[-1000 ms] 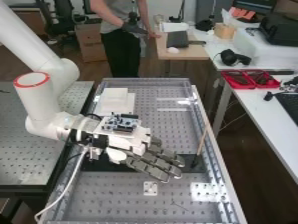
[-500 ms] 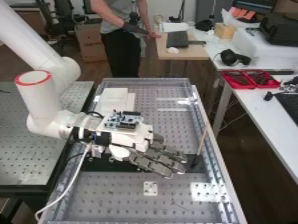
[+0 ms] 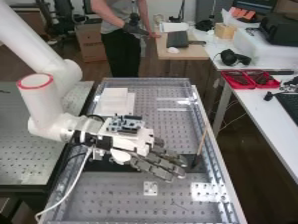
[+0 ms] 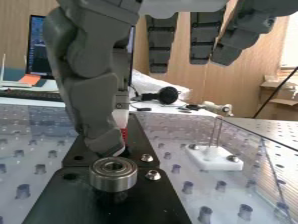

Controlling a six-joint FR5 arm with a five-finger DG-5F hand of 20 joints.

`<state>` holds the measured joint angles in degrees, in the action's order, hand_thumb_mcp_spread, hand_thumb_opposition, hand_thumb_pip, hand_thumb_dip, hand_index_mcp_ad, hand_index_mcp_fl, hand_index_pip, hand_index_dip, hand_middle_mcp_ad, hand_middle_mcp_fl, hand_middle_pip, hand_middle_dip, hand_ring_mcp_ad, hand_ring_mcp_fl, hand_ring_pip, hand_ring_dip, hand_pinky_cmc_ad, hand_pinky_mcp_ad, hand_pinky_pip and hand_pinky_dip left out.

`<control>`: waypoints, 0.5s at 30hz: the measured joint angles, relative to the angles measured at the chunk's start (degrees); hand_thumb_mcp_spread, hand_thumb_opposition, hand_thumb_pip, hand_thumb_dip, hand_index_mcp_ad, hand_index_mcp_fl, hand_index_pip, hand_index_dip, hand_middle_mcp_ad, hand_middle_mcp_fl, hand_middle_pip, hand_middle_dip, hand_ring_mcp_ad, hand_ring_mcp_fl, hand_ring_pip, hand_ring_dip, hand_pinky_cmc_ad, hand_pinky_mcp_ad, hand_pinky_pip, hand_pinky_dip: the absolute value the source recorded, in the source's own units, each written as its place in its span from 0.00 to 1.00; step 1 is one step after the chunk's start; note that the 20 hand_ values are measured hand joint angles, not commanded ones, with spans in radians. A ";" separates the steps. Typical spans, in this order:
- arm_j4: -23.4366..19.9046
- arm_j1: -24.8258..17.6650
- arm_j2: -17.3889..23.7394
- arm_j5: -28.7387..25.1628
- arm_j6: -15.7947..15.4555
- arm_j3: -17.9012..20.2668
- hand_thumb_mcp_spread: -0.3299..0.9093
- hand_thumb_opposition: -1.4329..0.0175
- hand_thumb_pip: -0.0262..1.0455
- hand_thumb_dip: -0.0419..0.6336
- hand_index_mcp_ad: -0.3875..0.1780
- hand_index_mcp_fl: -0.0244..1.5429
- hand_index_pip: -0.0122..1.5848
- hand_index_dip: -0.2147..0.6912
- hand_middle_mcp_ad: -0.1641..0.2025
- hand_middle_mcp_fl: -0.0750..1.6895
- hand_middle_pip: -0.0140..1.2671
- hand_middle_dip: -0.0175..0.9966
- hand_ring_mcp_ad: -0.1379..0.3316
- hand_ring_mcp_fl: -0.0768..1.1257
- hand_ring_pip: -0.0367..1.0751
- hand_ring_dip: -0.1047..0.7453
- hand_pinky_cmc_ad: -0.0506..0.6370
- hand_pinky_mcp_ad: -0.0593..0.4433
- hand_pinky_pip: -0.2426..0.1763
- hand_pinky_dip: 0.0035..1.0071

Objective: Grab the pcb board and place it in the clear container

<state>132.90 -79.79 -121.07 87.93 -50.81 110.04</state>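
With its fingers extended and nothing curled in them, the hand (image 3: 151, 159) is over the dark strip that crosses the perforated bench. A blue circuit board (image 3: 126, 123) lies on top of the hand's mount. In the wrist view the hand (image 4: 86, 80) has its thumb pointing down by a round metal bearing (image 4: 114, 175) on a black plate (image 4: 149, 200); whether they touch I cannot tell. Its other fingers hang straight, apart from the thumb. A pale, square box-like thing (image 3: 114, 96) stands on the bench beyond the hand; whether it is the clear container I cannot tell.
A thin brown stick (image 3: 202, 141) stands slanted near the bench's right edge. A white block with upright pins (image 4: 214, 158) sits beside the black plate. Red trays (image 3: 249, 80) lie on the side table. A white cable (image 3: 70, 186) loops from the hand's mount.
The hand and the arm's wrist have stayed in about the same place in the high view, and the fingers remain extended. The things on the bench have stayed where they were.
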 joint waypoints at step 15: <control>-0.59 0.37 -0.61 0.54 0.64 -0.45 0.86 0.39 0.44 0.44 0.24 0.29 0.91 0.50 0.56 0.11 0.13 0.17 0.70 0.10 0.11 0.13 0.53 0.43 0.40 0.18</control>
<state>132.30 -79.42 -121.68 88.46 -50.17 109.59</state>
